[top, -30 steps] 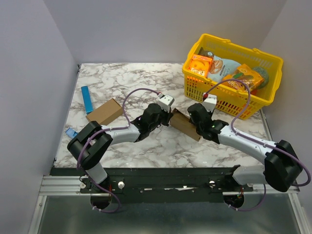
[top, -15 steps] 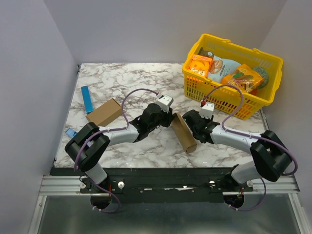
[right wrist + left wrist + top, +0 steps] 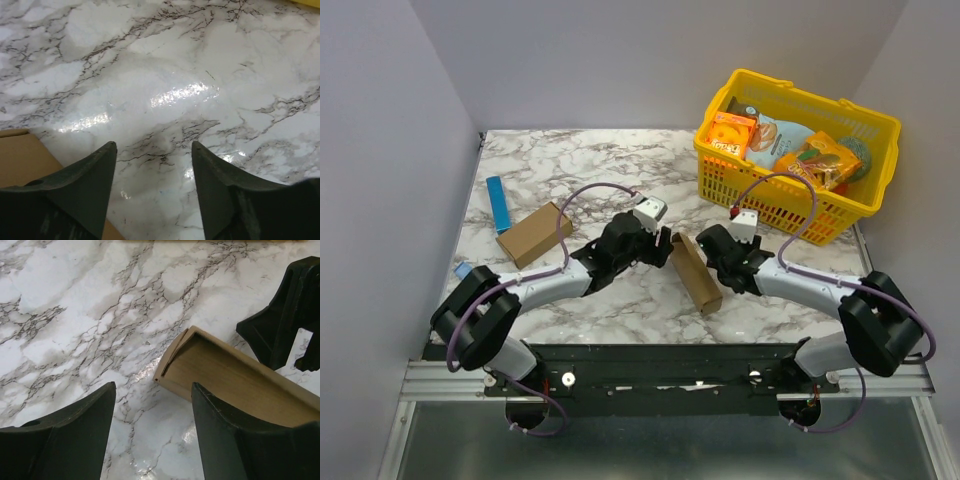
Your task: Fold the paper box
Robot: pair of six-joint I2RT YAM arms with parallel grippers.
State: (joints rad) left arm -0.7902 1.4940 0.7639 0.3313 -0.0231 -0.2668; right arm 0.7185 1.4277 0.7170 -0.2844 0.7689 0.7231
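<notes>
— Marble bench (image 3: 620,160) under plain grey walls, with both arms reaching in toward the middle. Where's the paper box (image 3: 696,272)?

— Lying flat on the bench as a small brown oblong carton, right between the two tools. It's slanted: the far end sits just off the left tool (image 3: 663,247), and the long side runs alongside the right tool (image 3: 713,258).

— How's that left tool standing?

— Jaws wide apart, nothing pinched. Its wrist camera shows the carton's end just ahead of the jaws. The right-hand jaw covers part of the cardboard, and there's bare marble in the gap.

— And the right tool?

— Spread wide too, gripping nothing. Its camera shows glossy marble between the jaws, with only a brown corner of the box beside the left-hand jaw.

— Is either one touching the cardboard?

— Can't tell from these angles. They're very close, that much is clear.

— What else is out there?

— A second brown carton (image 3: 532,234) sits well out past the left tool's outer side, with a blue strip (image 3: 499,203) beyond it. A yellow basket (image 3: 790,200) holding snack packs stands beyond the right tool.
</notes>
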